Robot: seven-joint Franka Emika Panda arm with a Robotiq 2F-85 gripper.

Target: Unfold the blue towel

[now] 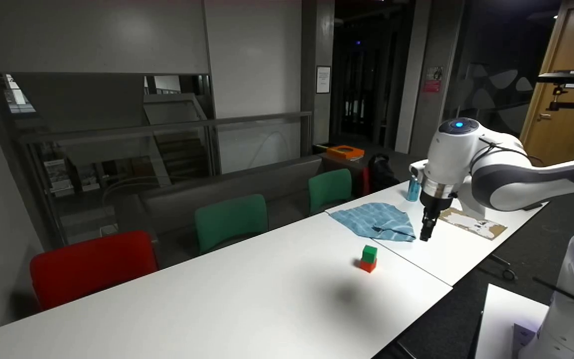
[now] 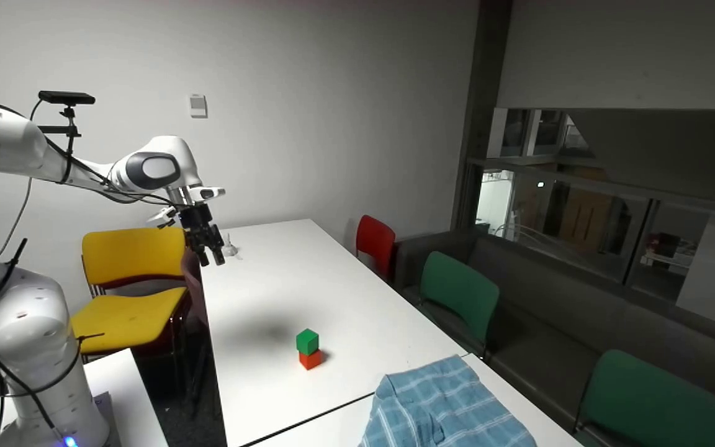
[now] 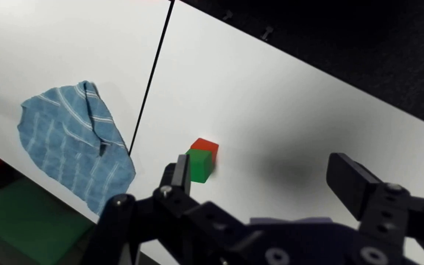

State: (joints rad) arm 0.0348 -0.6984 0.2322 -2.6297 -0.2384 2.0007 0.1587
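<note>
close to the towel [image 3: 63,147] stand stacked cubes [image 2: 308,349]

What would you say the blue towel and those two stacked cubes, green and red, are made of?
Blue towel: thin, matte fabric, perhaps cotton; its creases and soft folds suggest that. Green cube and red cube: hard-looking and smooth, with flat faces, crisp edges and even colour; painted wood or plastic, I can't tell which.
</note>
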